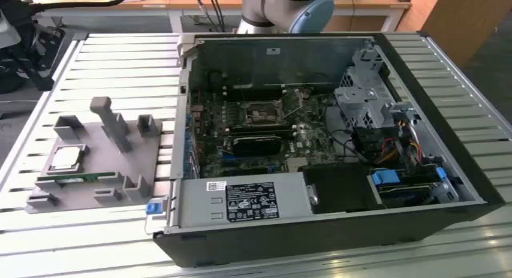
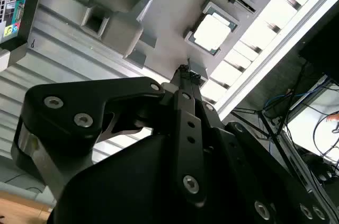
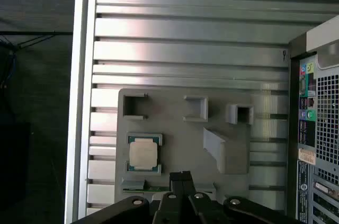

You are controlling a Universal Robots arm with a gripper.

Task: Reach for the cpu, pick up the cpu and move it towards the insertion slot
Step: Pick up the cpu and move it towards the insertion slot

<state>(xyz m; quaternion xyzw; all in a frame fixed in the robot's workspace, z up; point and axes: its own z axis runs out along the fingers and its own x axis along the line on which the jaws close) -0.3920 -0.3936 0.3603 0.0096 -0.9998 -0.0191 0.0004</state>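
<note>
The cpu (image 1: 66, 157), a flat silver square chip, lies in a recess of the grey fixture plate (image 1: 108, 170) at the exterior view's left. Both wrist views look down on the cpu (image 3: 143, 154) (image 2: 212, 32) from well above. My gripper (image 3: 181, 177) (image 2: 183, 71) hangs over the plate's edge beside the chip, apart from it, fingers pressed together with nothing between them. The insertion slot (image 1: 260, 113), a dark square socket in a silver frame, sits on the circuit board inside the open computer case (image 1: 416, 188).
A thin green memory stick (image 1: 76, 178) (image 3: 139, 186) lies on the plate beside the cpu. Grey upright blocks (image 1: 108, 119) (image 3: 222, 150) rise from the plate. The slatted metal table (image 1: 120, 56) carries everything. The arm's base (image 1: 288, 11) stands behind the case.
</note>
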